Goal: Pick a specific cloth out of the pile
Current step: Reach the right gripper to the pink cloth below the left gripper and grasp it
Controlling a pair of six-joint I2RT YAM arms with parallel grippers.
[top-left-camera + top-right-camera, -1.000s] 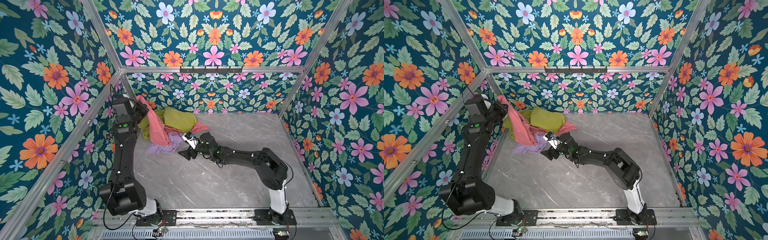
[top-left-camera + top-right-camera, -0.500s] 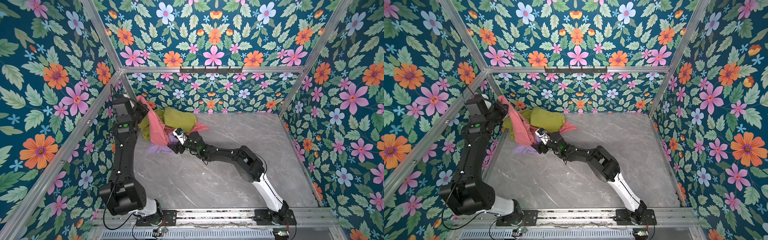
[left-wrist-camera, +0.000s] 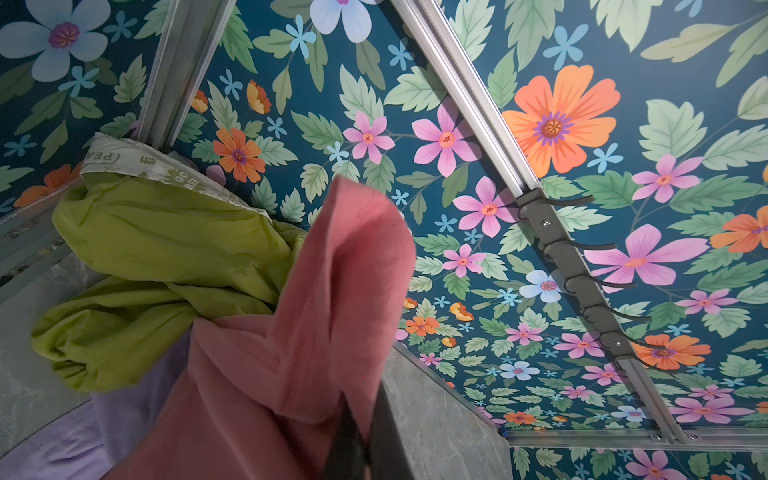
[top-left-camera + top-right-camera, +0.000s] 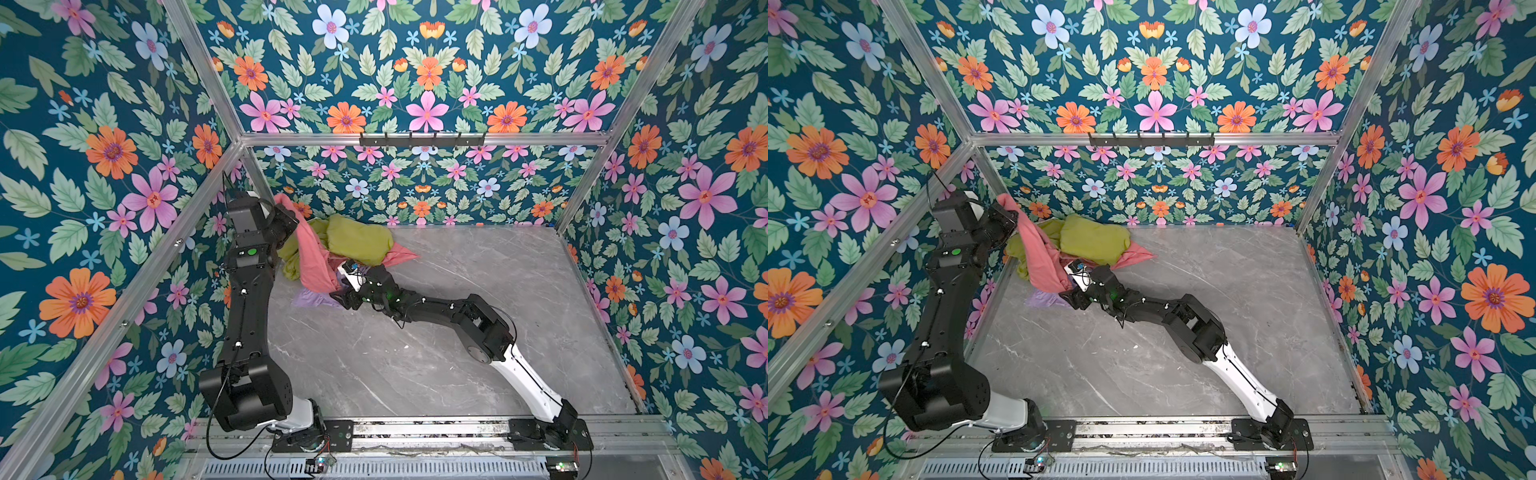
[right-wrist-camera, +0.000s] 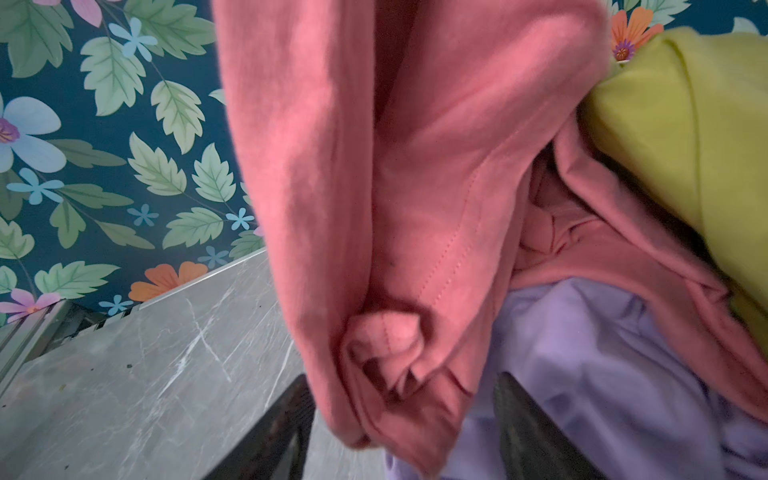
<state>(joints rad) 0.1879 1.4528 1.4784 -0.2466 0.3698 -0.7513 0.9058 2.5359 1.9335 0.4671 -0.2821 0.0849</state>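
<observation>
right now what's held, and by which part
Left jaws hold the pink cloth by its raised end; right jaws stand open around its hanging fold, gripping nothing.

Cloth (image 4: 309, 253): salmon-pink, plain, wrinkly, soft, stitched seam visible in right wrist view. Upper end raised near back-left corner, pinched tight in left end effector (image 3: 363, 401). Rest draped diagonally down over pile (image 4: 1092, 241). One corner poking out flat on surface (image 4: 415, 353) from under olive-green piece (image 4: 361, 239). Lowest fold bunched, hanging between spread jaws of right end effector (image 5: 403, 380), not clamped. Pile heaped against back wall, left side. Olive-green on top, lavender piece (image 4: 311, 298) lowest at front, strip of printed white fabric (image 3: 166, 166) along olive-green edge.
</observation>
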